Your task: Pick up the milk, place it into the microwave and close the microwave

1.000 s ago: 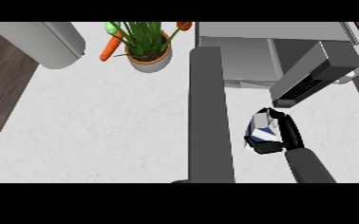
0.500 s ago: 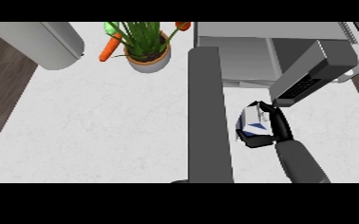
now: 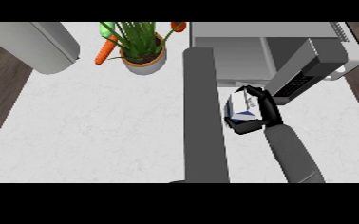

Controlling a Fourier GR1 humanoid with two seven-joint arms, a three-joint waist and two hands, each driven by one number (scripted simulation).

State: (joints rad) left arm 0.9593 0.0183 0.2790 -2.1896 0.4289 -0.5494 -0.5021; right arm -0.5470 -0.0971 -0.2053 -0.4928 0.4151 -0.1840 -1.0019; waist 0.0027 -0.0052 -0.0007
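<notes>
Curled round the milk carton (image 3: 242,109), the right hand (image 3: 265,114) holds it just in front of the open microwave (image 3: 242,57), beside the microwave's door (image 3: 308,71), which hangs swung out to the left. From above, the door runs straight up the white counter (image 3: 98,123) and the left hand cannot be made out. A potted plant (image 3: 142,52) and a carrot (image 3: 105,53) sit at the back left.

The table (image 3: 105,123) looks like white, faintly veined stone with a smooth matt finish. At twelve o'clock the microwave (image 3: 259,52) shows dull grey metal. The milk (image 3: 242,110) looks like smooth printed carton; the pot (image 3: 146,64) is matt grey.
</notes>
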